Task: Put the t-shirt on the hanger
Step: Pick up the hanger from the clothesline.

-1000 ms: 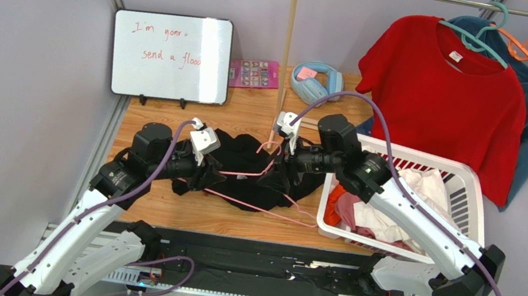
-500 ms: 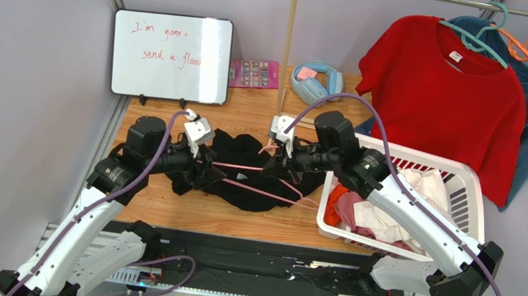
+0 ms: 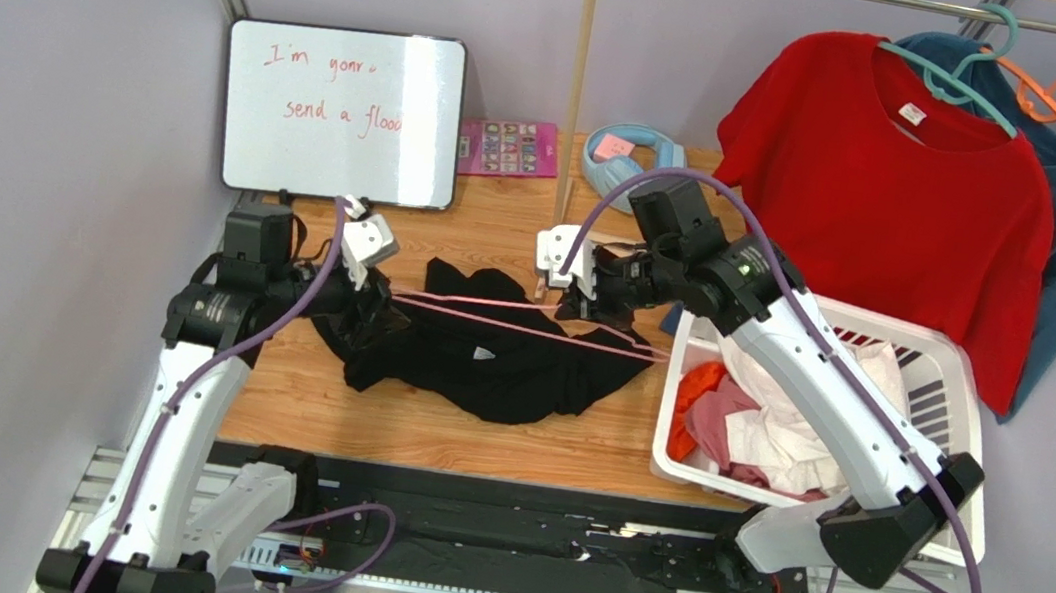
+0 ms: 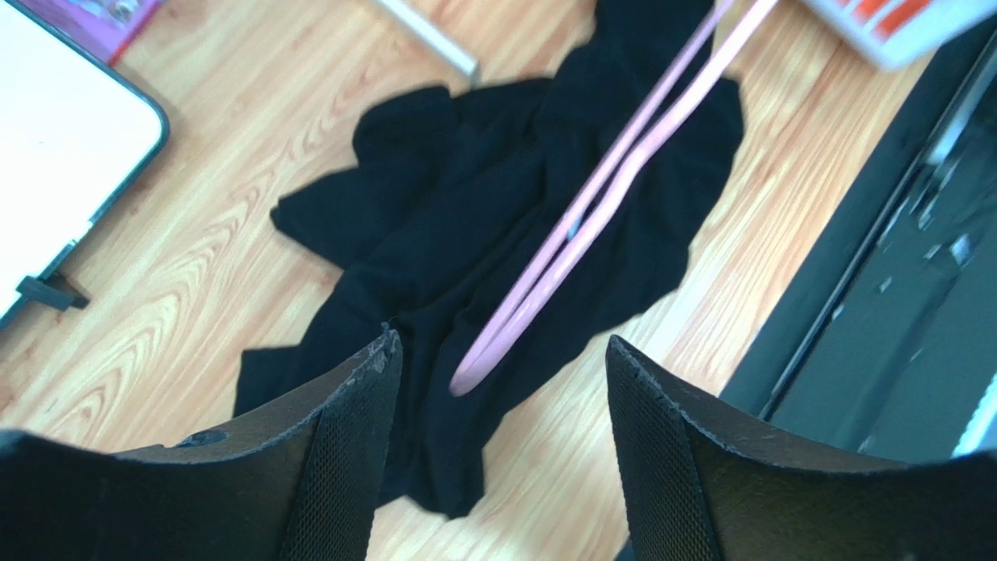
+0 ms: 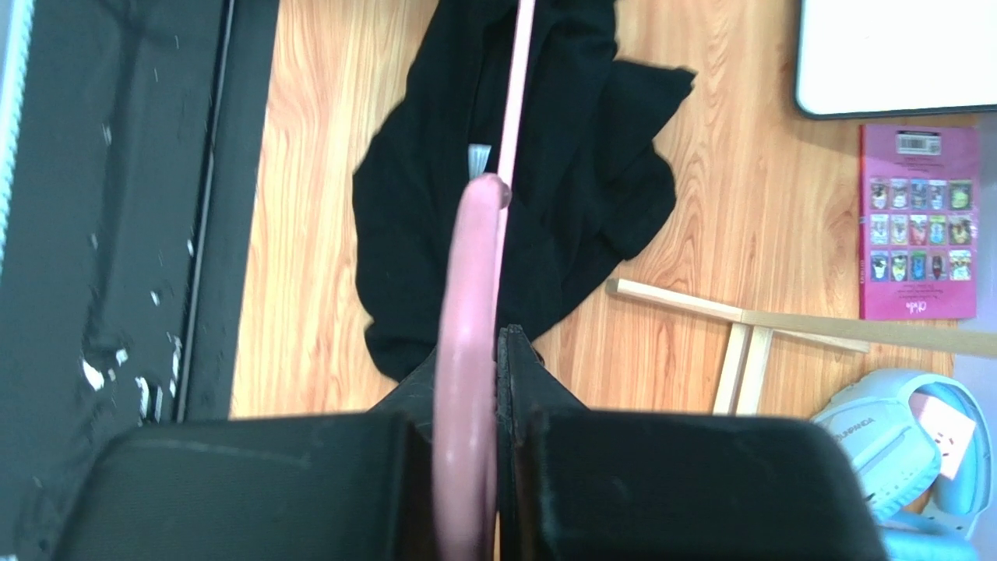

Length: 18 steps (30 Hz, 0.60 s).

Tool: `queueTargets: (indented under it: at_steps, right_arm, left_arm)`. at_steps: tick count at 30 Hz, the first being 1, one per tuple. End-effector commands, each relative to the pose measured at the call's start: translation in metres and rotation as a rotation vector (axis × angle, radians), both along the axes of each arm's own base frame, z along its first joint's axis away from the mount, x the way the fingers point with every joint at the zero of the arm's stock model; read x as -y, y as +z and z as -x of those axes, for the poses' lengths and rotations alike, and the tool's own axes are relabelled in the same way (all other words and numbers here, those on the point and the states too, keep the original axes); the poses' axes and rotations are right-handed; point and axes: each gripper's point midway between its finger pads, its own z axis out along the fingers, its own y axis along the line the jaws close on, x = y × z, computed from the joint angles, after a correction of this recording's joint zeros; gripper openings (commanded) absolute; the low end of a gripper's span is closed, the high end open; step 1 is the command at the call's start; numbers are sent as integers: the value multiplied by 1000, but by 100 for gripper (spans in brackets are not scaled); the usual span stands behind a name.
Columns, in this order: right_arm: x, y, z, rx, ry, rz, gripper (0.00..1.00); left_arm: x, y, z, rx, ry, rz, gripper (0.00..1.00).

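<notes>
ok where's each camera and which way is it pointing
top external: above and behind the arm bases, looking down on the table; both arms show.
left wrist: on the left arm, looking down past the open left hand at the t-shirt.
right wrist: on the right arm, looking down past the right hand, shut on the hanger.
shared by all: t-shirt, hanger.

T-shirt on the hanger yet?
No: the t-shirt lies crumpled on the table, the hanger bare above it, in the right gripper.

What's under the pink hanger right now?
The black t-shirt, crumpled on the wooden table; the right gripper holds the hanger over it. The table under the shirt is covered.
</notes>
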Motion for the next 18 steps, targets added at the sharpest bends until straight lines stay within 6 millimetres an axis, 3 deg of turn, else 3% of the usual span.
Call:
queueTargets:
  at_steps: [1, 10, 18]
  right_arm:
    - [27, -17, -4, 37, 46, 190, 0]
    - [16, -36, -18, -22, 6, 217, 0]
    - [14, -52, -35, -17, -25, 288, 0]
  left_arm:
    - [-3, -29, -2, 87, -212, -130, 63]
    - [-4, -73, -24, 184, -424, -257, 58]
    - [-11, -112, -30, 186, -511, -335, 63]
